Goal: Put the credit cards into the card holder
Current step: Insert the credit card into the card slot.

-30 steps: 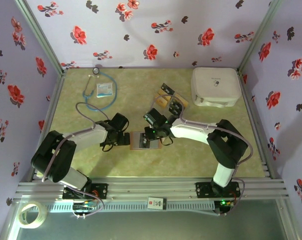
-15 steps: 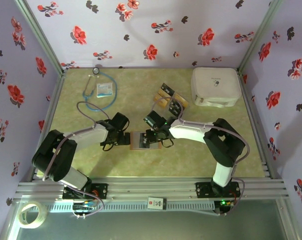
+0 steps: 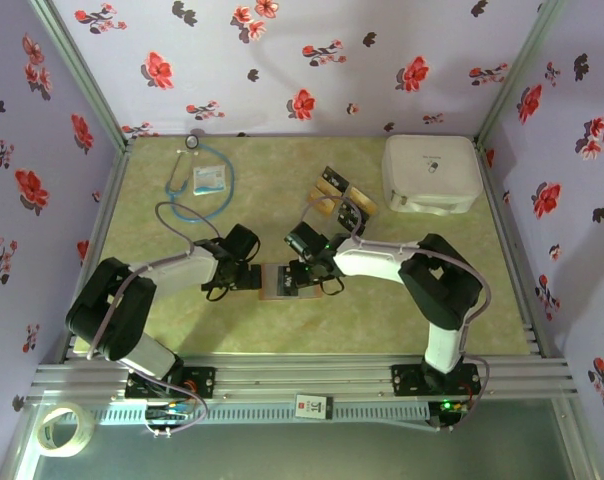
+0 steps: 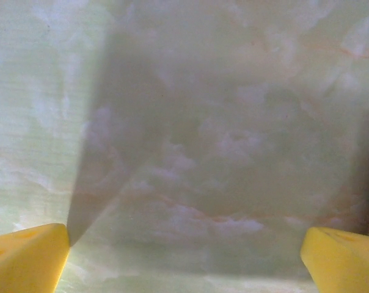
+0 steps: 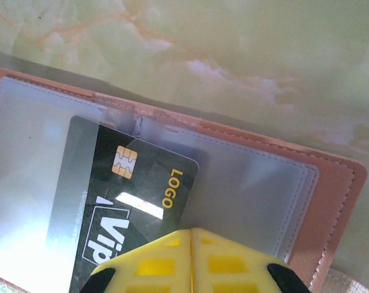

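- Table (image 3: pixel 282 330): card holder (image 3: pixel 282 282) lay open mid-table, between both grippers.
- Left gripper (image 4: pixel 184 262): jaws wide apart, empty, just beside the card holder.
- Right gripper (image 5: pixel 190 256): jaws closed together, tips over black card (image 5: pixel 135 183), which sat partly under the holder's clear sleeve.
- Spare credit cards (image 3: pixel 339 200): on the table behind the card holder.

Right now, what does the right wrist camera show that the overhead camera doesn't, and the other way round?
Right wrist adds: the black card's gold chip and lettering, with the card partly tucked under a clear pocket. Overhead adds: the open left gripper, spare cards, a white case and a stethoscope. Shared: the opened card holder with the shut right gripper over it.
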`<action>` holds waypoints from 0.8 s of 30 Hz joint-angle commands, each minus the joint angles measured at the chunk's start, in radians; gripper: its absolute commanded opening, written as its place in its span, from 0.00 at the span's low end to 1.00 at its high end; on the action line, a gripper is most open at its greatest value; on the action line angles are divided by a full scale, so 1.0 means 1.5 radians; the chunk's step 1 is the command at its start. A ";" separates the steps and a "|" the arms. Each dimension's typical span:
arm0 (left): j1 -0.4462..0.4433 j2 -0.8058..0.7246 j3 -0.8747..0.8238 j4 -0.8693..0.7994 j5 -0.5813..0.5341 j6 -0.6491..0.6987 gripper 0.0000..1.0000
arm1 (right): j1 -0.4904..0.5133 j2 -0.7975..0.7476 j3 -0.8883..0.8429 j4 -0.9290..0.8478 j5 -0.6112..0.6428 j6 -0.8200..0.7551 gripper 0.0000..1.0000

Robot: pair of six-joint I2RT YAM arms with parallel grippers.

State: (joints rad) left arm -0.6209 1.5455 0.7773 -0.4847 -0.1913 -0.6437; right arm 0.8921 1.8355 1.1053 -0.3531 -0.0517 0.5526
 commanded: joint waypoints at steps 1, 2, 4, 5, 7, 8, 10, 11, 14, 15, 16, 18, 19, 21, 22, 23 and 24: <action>-0.009 0.036 -0.006 0.020 0.002 0.009 1.00 | 0.011 0.016 0.022 0.002 -0.009 0.004 0.07; -0.009 0.037 -0.006 0.021 0.002 0.008 1.00 | 0.012 0.019 0.025 0.002 -0.011 0.004 0.07; -0.009 0.037 -0.006 0.022 0.002 0.008 1.00 | 0.015 0.024 0.032 0.001 -0.013 0.003 0.07; -0.010 0.037 -0.007 0.023 0.002 0.007 1.00 | 0.018 0.028 0.036 0.000 -0.013 0.003 0.07; -0.011 0.039 -0.009 0.025 0.003 0.007 1.00 | 0.021 0.034 0.043 0.000 -0.015 0.004 0.07; -0.011 0.041 -0.009 0.025 0.003 0.006 1.00 | 0.023 0.036 0.047 -0.001 -0.016 0.004 0.07; -0.012 0.043 -0.008 0.027 0.004 0.006 1.00 | 0.027 0.041 0.053 -0.002 -0.017 0.005 0.07; -0.013 0.044 -0.009 0.026 0.004 0.006 1.00 | 0.030 0.043 0.057 -0.003 -0.017 0.005 0.07; -0.015 0.045 -0.008 0.028 0.004 0.005 1.00 | 0.034 0.051 0.066 -0.004 -0.020 0.004 0.07; -0.016 0.045 -0.010 0.029 0.005 0.005 1.00 | 0.035 0.053 0.069 -0.005 -0.021 0.006 0.07; -0.017 0.045 -0.010 0.030 0.005 0.004 1.00 | 0.036 0.055 0.071 -0.003 -0.022 0.006 0.07; -0.018 0.045 -0.010 0.031 0.005 0.005 1.00 | 0.039 0.060 0.076 -0.001 -0.026 0.007 0.07; -0.019 0.045 -0.010 0.031 0.006 0.003 1.00 | 0.039 0.061 0.078 -0.002 -0.028 0.008 0.07; -0.019 0.044 -0.009 0.031 0.008 0.003 1.00 | 0.041 0.063 0.081 0.001 -0.034 0.009 0.07; -0.019 0.042 -0.009 0.031 0.009 0.002 1.00 | 0.041 0.061 0.081 0.000 -0.035 0.010 0.07; -0.019 0.039 -0.008 0.029 0.009 0.002 1.00 | 0.041 0.057 0.078 0.000 -0.033 0.009 0.07; -0.019 0.036 -0.008 0.028 0.010 0.001 1.00 | 0.041 0.052 0.075 0.000 -0.030 0.008 0.07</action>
State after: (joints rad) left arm -0.6312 1.5520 0.7807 -0.4835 -0.1993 -0.6441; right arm 0.9409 1.9118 1.2045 -0.3538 -0.0792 0.5533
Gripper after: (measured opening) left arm 0.996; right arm 0.067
